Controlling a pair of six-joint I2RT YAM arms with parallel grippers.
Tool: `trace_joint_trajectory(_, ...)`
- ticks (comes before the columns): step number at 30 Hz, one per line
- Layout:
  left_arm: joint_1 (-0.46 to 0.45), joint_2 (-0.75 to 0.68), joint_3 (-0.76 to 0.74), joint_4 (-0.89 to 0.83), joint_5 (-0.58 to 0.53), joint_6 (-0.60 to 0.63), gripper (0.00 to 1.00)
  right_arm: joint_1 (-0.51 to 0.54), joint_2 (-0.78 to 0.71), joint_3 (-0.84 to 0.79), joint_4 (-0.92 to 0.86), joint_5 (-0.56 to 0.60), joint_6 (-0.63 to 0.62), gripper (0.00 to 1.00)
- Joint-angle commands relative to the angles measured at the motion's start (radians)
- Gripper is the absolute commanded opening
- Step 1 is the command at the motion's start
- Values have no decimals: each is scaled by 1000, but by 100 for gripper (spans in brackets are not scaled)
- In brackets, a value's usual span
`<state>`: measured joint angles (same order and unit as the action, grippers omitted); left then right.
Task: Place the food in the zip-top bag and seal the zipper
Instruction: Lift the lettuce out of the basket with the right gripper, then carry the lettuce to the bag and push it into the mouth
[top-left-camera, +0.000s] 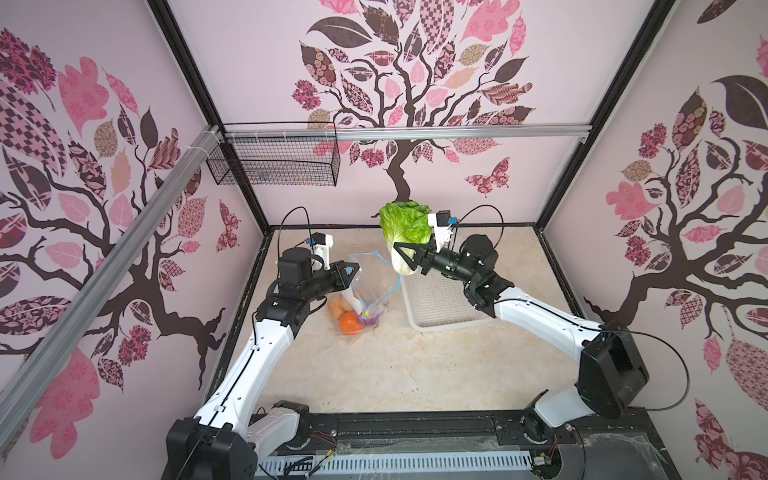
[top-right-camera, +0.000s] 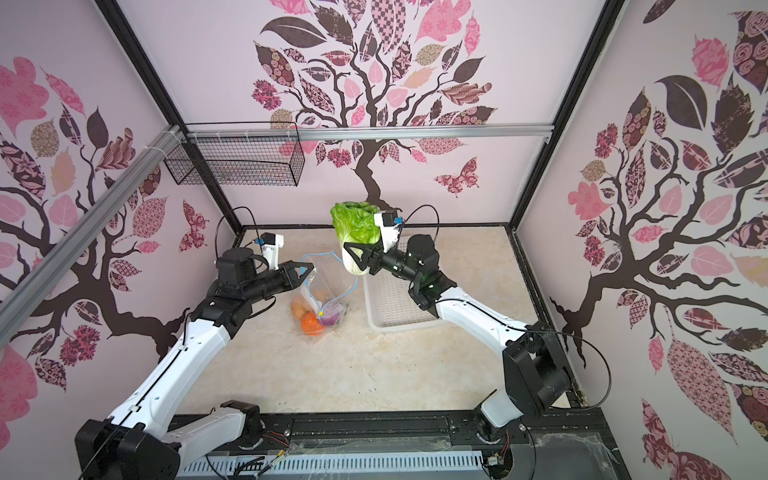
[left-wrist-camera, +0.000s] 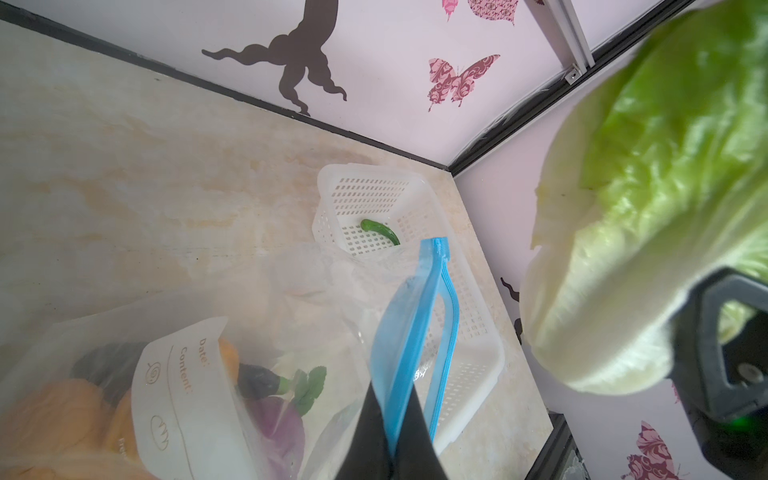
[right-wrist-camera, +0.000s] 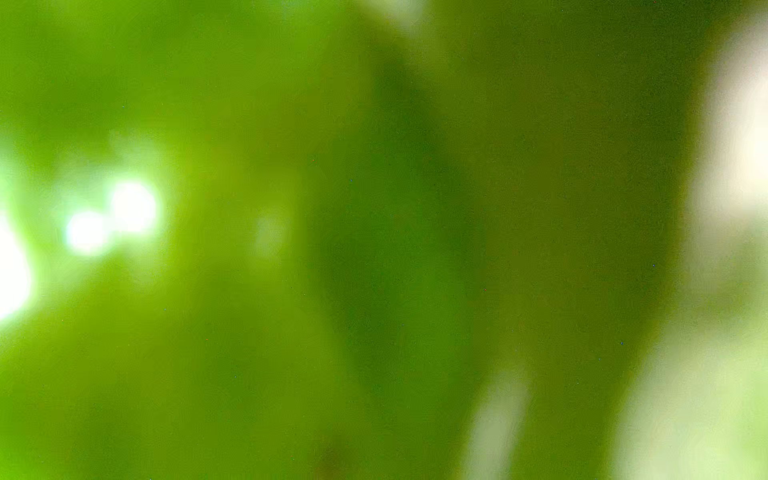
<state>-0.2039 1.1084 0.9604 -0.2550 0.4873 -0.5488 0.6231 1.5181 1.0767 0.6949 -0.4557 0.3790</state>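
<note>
Right gripper (top-left-camera: 402, 254) is clamped on the cabbage (top-left-camera: 405, 222) near its pale base, leaves upward, aloft between the zip-top bag (top-left-camera: 365, 293) and the white basket (top-left-camera: 440, 303). Left gripper (top-left-camera: 351, 270), closed, pinches the zipper (left-wrist-camera: 409, 332) and holds the mouth raised. The right wrist view shows only green blur. The bagged vegetables are dim through the plastic.

Your right wrist view shows only blurred green cabbage (right-wrist-camera: 374, 249); behind the zip-top bag (left-wrist-camera: 316, 282), a green item (left-wrist-camera: 380, 230) in the basket (left-wrist-camera: 365, 172) is partly hidden.
</note>
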Motion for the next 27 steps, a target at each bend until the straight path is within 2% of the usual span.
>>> trace_joint_trajectory(1, -3, -15, -21, 27, 11, -25, 0, 48, 54, -21, 290, 26, -18, 61)
trace_joint_trajectory(6, 2, -11, -5, 16, 15, -54, 0, 101, 148, -29, 470, 51, -42, 62)
trace_joint_trajectory(10, 21, -3, 4, 7, 35, -70, 0, 145, 235, -36, 592, 82, -135, 62)
trace_joint_trajectory(18, 49, 18, 28, 17, 81, -114, 0, 179, 386, -64, 795, 202, -214, 63)
trace_joint_trajectory(27, 73, 32, 33, 49, 116, -161, 0, 207, 445, -93, 793, 241, -313, 68)
